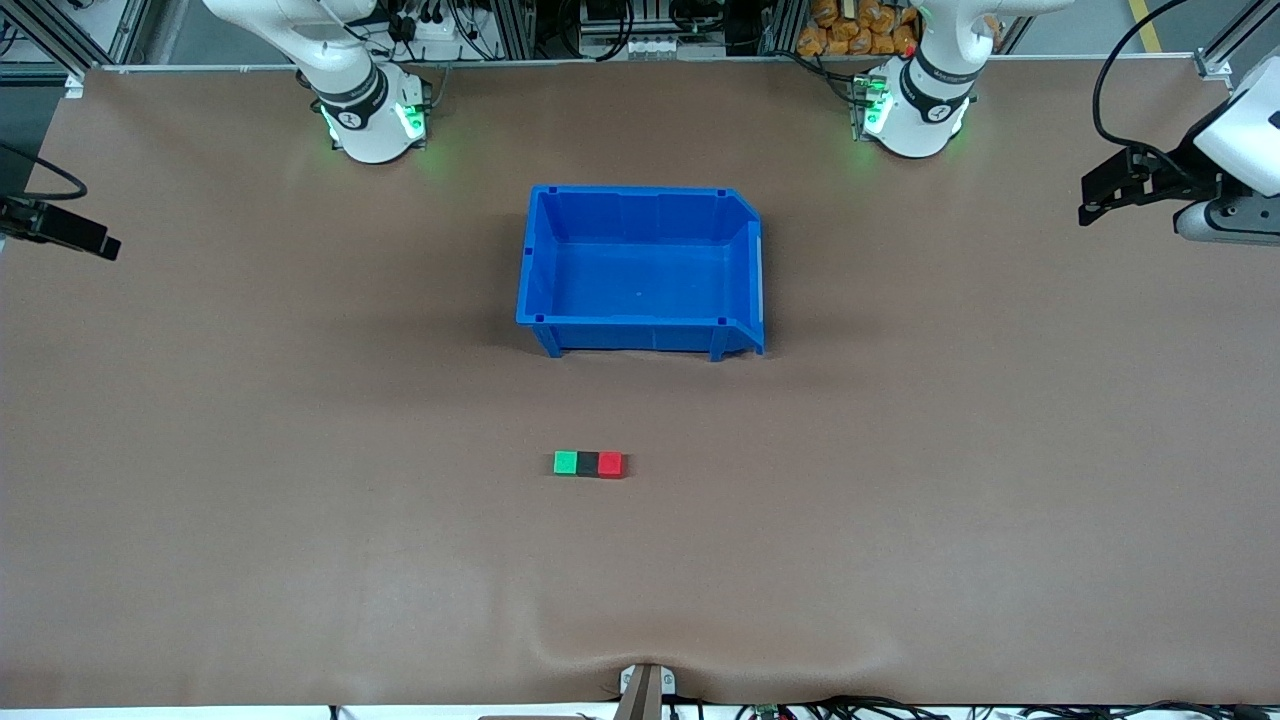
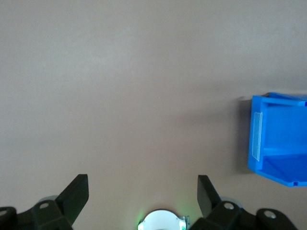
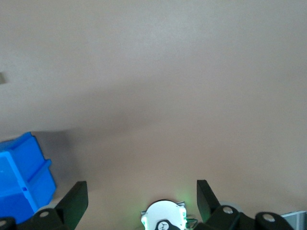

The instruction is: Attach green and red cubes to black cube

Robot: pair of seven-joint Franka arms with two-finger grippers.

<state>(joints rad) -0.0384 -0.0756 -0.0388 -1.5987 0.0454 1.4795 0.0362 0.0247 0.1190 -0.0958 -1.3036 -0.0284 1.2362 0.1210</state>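
Left gripper [image 1: 1100,195] up at the left arm's end of the table, fingers spread wide, nothing held; still moving. Right gripper [image 1: 100,245] likewise at the right arm's end, only a black tip visible at the frame edge in the front view. Green cube [image 1: 566,462], black cube [image 1: 588,463] and red cube [image 1: 611,464] lined up in one row on the brown table [image 1: 300,500], touching, black between the two colours, green toward the right arm's end, red toward the left arm's. Row nearer to the front camera than the blue bin [image 1: 640,335], well apart from it and from both grippers. Bin upright.

Left wrist view: left gripper [image 2: 141,194] wide open, two black fingers [image 2: 76,194] apart over bare table [image 2: 120,96], empty. Corner of blue bin [image 2: 276,139] at the edge. No cubes visible.

Right wrist view: right gripper [image 3: 140,196] wide open, fingers [image 3: 74,196] spread over bare table [image 3: 168,96], empty. Part of blue bin [image 3: 21,177] at the edge. Cubes out of frame.
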